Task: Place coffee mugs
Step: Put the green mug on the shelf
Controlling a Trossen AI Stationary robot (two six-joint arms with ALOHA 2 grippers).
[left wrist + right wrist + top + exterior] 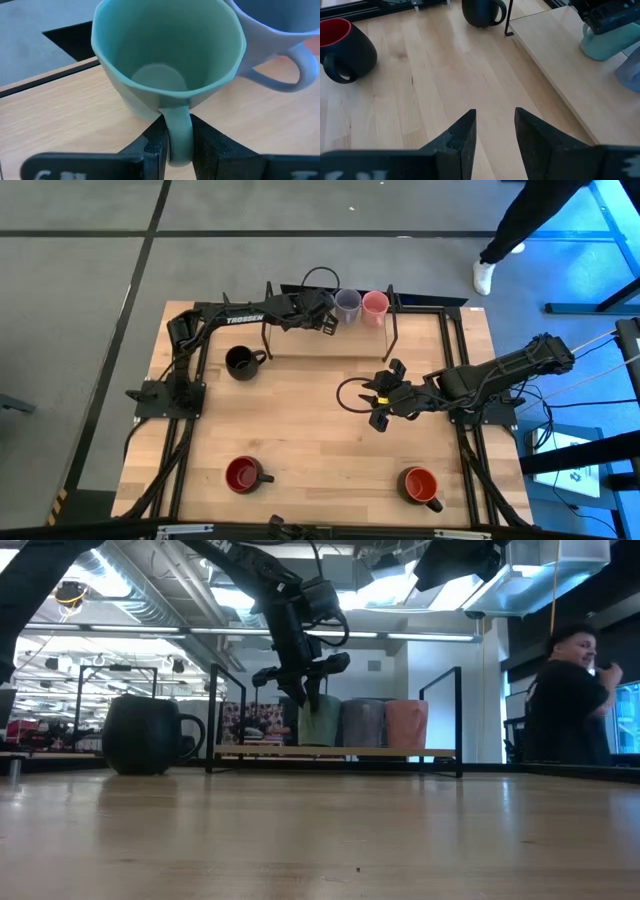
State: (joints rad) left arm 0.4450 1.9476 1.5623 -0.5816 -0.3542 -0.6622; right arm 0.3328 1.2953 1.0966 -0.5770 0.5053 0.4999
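Placement step: left gripper (176,142), pinching the handle of the pale green mug (167,60) on the shelf (60,107) beside the lavender mug (280,40), should next release; right gripper (495,130) waits spread.

The counter (320,430) is pale, smooth, matt wood, the pale green mug (165,65) glazed, glossy ceramic, and the black mug (145,735) a duller dark glaze.

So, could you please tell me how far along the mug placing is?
Done: the lavender mug and pink mug stand on the shelf. In hand: the left gripper pinches the pale green mug's handle beside them. Left: the black mug and two red mugs on the table; the right gripper hovers open.
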